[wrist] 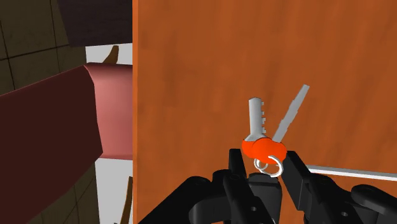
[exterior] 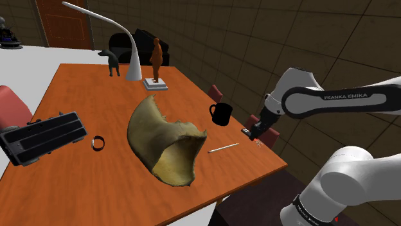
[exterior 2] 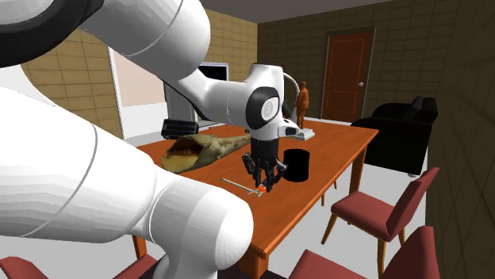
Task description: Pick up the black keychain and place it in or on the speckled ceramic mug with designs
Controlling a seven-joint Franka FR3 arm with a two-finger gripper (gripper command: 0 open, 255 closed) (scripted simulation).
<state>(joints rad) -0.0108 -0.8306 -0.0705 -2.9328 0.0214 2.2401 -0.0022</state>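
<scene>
The tool (wrist: 264, 158) is closed on the keychain (wrist: 261, 148), its two black fingers pressing the orange key heads from either side. Two silver keys point away from the fingertips, and a small ring hangs between them. In the shoulder view the tool (exterior: 250, 133) hangs low over the orange-brown surface (exterior: 77, 90), near its edge. The black mug (exterior: 220, 115) stands upright nearby. A thin silver rod (exterior: 223, 148) lies just beside the tool, before a jagged tan shell (exterior: 164, 138).
</scene>
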